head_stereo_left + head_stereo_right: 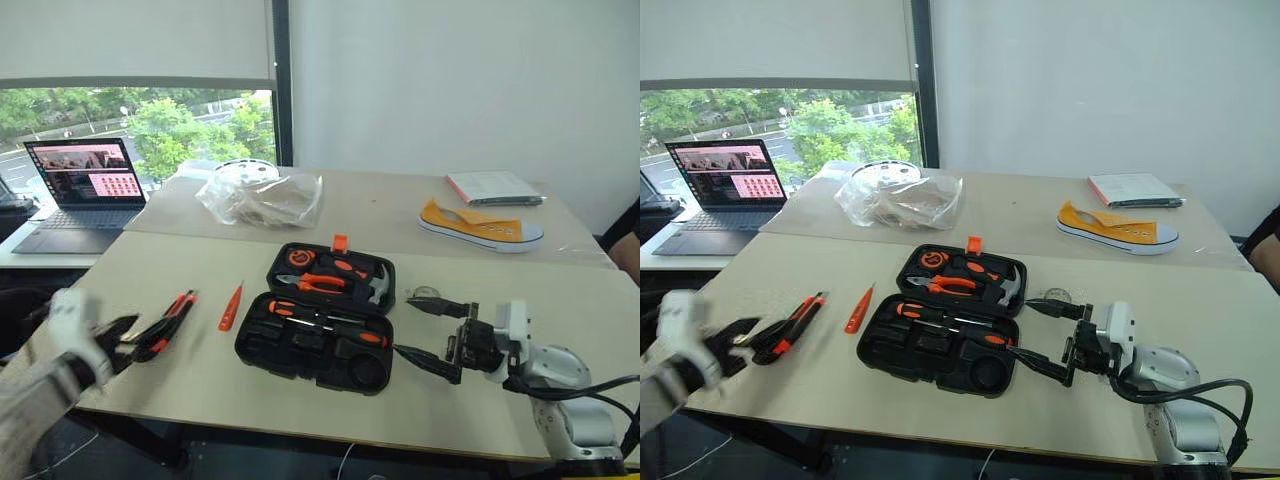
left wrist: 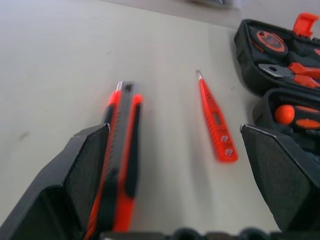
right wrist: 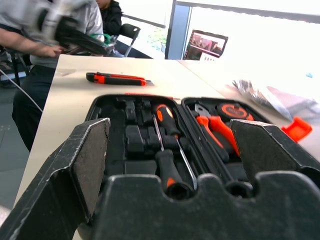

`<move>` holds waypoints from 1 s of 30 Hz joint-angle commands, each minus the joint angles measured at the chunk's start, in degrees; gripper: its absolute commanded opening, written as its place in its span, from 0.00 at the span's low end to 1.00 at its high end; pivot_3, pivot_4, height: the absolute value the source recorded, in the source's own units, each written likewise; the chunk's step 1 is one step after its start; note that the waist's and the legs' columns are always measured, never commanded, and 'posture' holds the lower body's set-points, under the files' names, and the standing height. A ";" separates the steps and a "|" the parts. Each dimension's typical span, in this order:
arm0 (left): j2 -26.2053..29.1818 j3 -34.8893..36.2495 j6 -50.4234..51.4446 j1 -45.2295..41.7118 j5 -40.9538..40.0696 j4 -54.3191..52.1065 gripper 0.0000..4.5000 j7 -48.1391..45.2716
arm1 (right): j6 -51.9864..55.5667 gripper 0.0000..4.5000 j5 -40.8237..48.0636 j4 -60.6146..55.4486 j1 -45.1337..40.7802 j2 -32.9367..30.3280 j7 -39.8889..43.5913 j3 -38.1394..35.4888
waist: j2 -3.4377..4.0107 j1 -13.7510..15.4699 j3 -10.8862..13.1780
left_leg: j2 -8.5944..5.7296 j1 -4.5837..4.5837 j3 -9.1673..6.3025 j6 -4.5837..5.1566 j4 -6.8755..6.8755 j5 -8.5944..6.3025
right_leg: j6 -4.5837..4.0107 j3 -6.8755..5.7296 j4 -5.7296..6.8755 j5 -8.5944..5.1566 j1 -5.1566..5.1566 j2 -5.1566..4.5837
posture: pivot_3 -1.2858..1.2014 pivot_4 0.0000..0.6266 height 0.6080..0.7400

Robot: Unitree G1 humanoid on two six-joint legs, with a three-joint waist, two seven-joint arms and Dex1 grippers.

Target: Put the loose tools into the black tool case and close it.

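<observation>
1. Tool case (image 1: 318,330) sits open near the middle of the table (image 1: 520,390), lid half toward the far edge with its orange latch (image 1: 339,243) up. Two screwdrivers (image 3: 167,150) already lie in the near half; pliers (image 1: 318,283) and a hammer (image 1: 378,283) sit in the lid half. The round recess at the near right corner of the case looks empty to me.

2. My left claw (image 2: 180,170) is spread wide and empty, hovering over the utility knife (image 2: 120,150) near the table's left edge. The knife lies just inside one finger (image 2: 85,170), not centred. If I close like this, I expect that finger to push it sideways or pinch only its edge, and it could skid toward the tester.

3. The tester screwdriver (image 2: 214,117) lies between the knife and the case, apart from both. It is thin and flat on the table; a sloppy grab may roll it or trap it under a fingertip.

4. My right claw (image 1: 430,335) is released too, holding nothing, just beside the case's right side. Swinging in carelessly could knock the case and shift the tools in their recesses.

5. I can spot the tape roll in the lid half.

6. Closing the lid over any tool lying proud of its recess would likely jam the latch.
</observation>
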 commanded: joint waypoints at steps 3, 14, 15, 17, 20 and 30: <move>-1.91 -8.91 5.67 -9.57 4.50 4.03 1.00 5.13 | 0.69 0.99 0.45 -3.35 0.60 -0.82 -1.90 -0.18 | 0.00 -0.62 0.01 | 0.00 -0.04 0.03 -0.09 -0.05 0.05 | 0.01 0.00 -0.05 -0.01 -0.08 0.18 | 0.52 0.24 1.00; -7.28 -19.34 3.65 -17.70 14.04 13.66 1.00 2.24 | 1.43 0.99 0.40 -6.51 1.28 -0.88 -5.48 0.18 | -0.02 0.24 0.03 | 0.01 -0.03 0.04 -0.23 -0.01 0.12 | -0.01 0.15 -0.01 -0.02 -0.09 0.54 | 0.52 0.24 1.00; -7.77 -19.85 3.38 -18.06 14.61 14.29 1.00 1.67 | 1.51 0.99 0.45 -6.83 1.39 -0.94 -5.67 0.27 | -0.02 0.27 0.03 | 0.01 -0.03 0.03 -0.23 -0.01 0.12 | -0.01 0.12 0.00 -0.02 -0.09 0.53 | 0.52 0.24 1.00; -8.38 -20.57 3.06 -18.72 15.92 15.37 1.00 0.73 | 1.74 0.99 0.57 -7.40 1.45 -0.98 -6.05 0.40 | -0.02 0.36 0.03 | 0.01 -0.02 0.02 -0.23 -0.01 0.12 | -0.01 0.13 0.01 -0.02 -0.08 0.53 | 0.52 0.24 1.00; -8.57 -21.29 3.22 -19.44 17.86 17.04 1.00 -0.35 | 2.04 0.99 0.78 -7.92 1.38 -0.98 -6.34 0.54 | -0.01 0.42 0.03 | 0.00 -0.01 0.02 -0.23 0.02 0.13 | -0.01 0.13 0.05 -0.02 -0.07 0.51 | 0.52 0.24 1.00; -8.29 -19.35 3.02 -17.20 20.74 17.79 0.36 -3.47 | 2.43 1.00 1.31 -8.64 1.95 -1.23 -6.25 0.20 | 0.00 0.34 0.02 | 0.01 0.06 0.01 -0.22 0.02 0.13 | -0.01 0.14 0.08 -0.02 -0.02 0.45 | 0.52 0.24 1.00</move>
